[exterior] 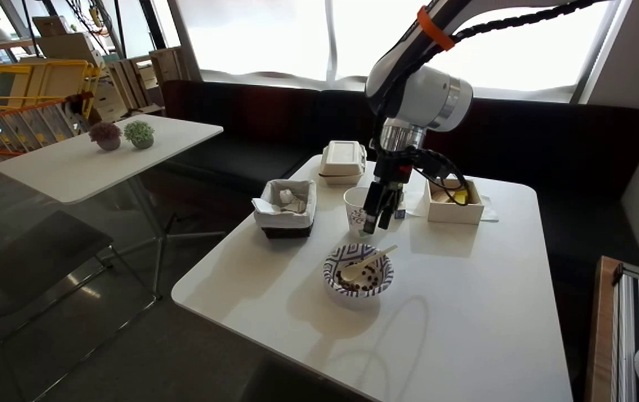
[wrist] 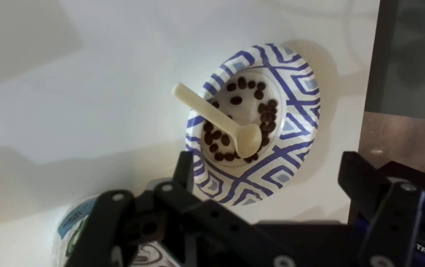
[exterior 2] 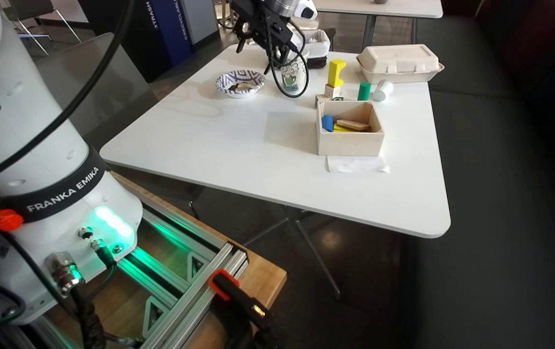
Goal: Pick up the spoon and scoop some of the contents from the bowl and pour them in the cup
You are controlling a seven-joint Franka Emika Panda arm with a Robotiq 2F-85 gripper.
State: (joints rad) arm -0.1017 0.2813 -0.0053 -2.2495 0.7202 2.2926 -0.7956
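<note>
The spoon [wrist: 221,120], to be grasped: the gripper [wrist: 267,163], spread wide and empty, should straddle the overhanging handle [wrist: 199,105] squarely, closing clear of the bowl [wrist: 298,96].

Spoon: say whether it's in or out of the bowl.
In: the wrist view shows the spoon lying among brown beans inside the bowl, handle jutting out.

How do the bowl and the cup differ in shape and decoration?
The bowl is wide and shallow, while the cup is taller and narrower. The bowl has bold blue geometric lines; the cup has curly swirls. Both are white-based and stand upright on the table.
</note>
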